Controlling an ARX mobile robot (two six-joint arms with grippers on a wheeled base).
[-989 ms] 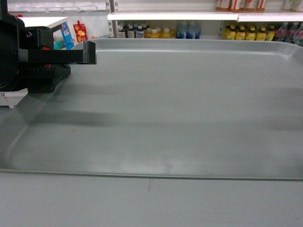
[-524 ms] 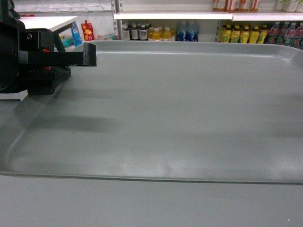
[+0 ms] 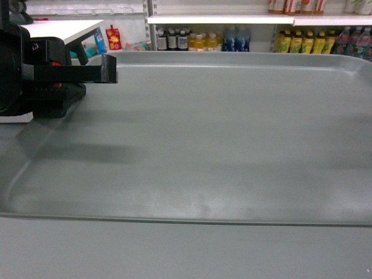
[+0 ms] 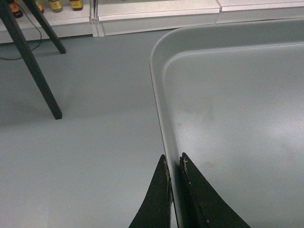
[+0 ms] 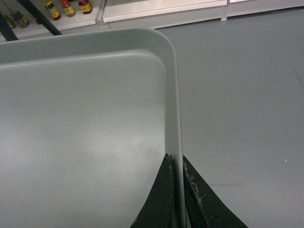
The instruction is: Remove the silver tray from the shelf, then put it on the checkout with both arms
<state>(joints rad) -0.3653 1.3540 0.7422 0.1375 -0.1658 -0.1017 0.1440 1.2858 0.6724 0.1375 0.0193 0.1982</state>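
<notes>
**Desk:** Where is the silver tray (image 3: 221,139)?

**Photographer:** Held in the air between both arms, filling nearly all of the head view. Its far rim runs level below a distant shelf (image 3: 232,19) stocked with bottles (image 3: 197,40). Both wrist views show grey floor (image 4: 85,133) under and beside the tray.

**Desk:** And the grippers?

**Photographer:** The left gripper (image 4: 175,164) pinches the tray's left rim, one finger outside the rim and one inside, with the thin metal edge between them. The right gripper (image 5: 175,164) does the same on the right rim. Both sets of jaws are pressed tight onto the rim with no gap to be seen.

**Desk:** The edges?

**Photographer:** In the left wrist view the rim runs away from the fingers and curves round a rounded corner. The right wrist view mirrors it. In the head view the left arm's black body (image 3: 40,75) sits at the tray's left side, one finger reaching over the rim.

**Desk:** Room to move?

**Photographer:** Bare floor lies on both outer sides. Black table legs (image 4: 33,61) stand well to the left, and a white table top (image 3: 58,28) shows beyond the left arm. White shelf bases (image 5: 161,12) line the far floor.
</notes>
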